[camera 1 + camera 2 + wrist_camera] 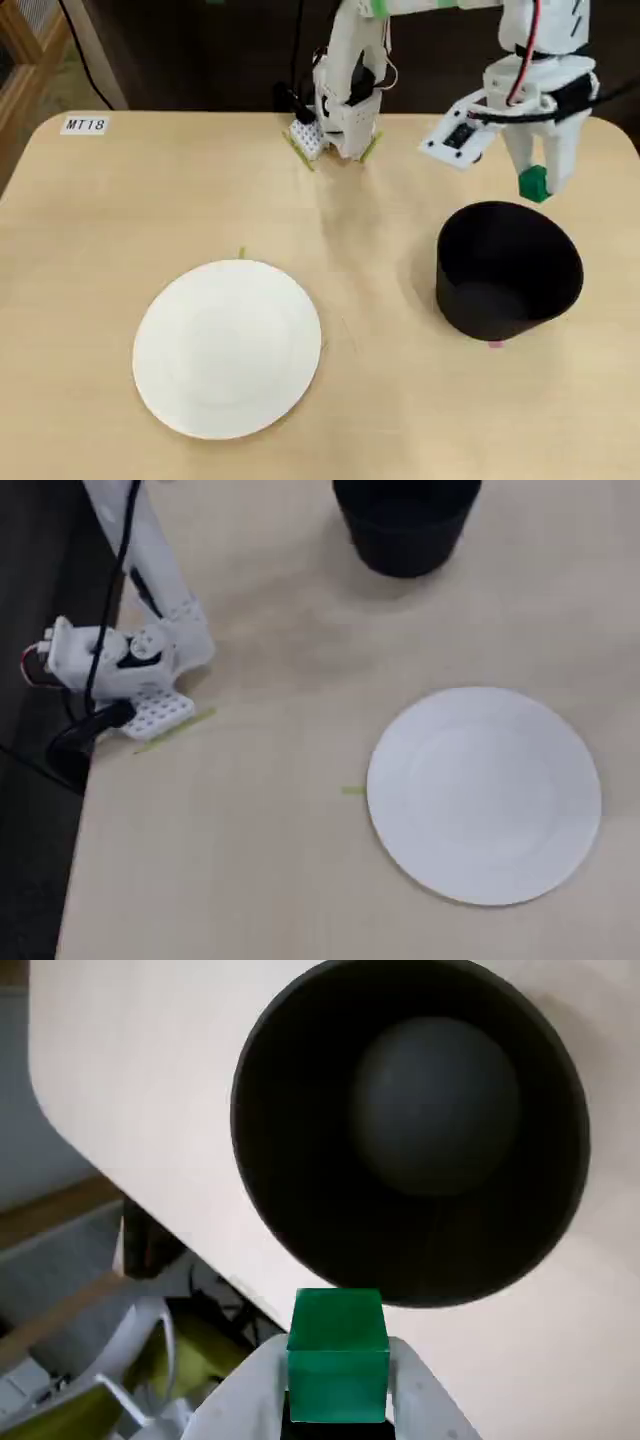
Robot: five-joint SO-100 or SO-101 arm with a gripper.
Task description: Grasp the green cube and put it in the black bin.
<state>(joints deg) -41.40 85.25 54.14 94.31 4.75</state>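
My gripper (538, 185) is shut on the green cube (533, 183) and holds it in the air just above the far rim of the black bin (508, 270). In the wrist view the green cube (337, 1355) sits between my two white fingers (420, 1390), with the open mouth of the black bin (300, 1210) right below and ahead; the bin looks empty. In a fixed view only the lower part of the bin (405, 525) shows at the top edge, and the gripper and cube are out of view there.
A white plate (228, 347) lies on the wooden table at front left, also in a fixed view (485, 795). The arm's base (335, 130) is clamped at the far table edge. The table's right edge is close to the bin.
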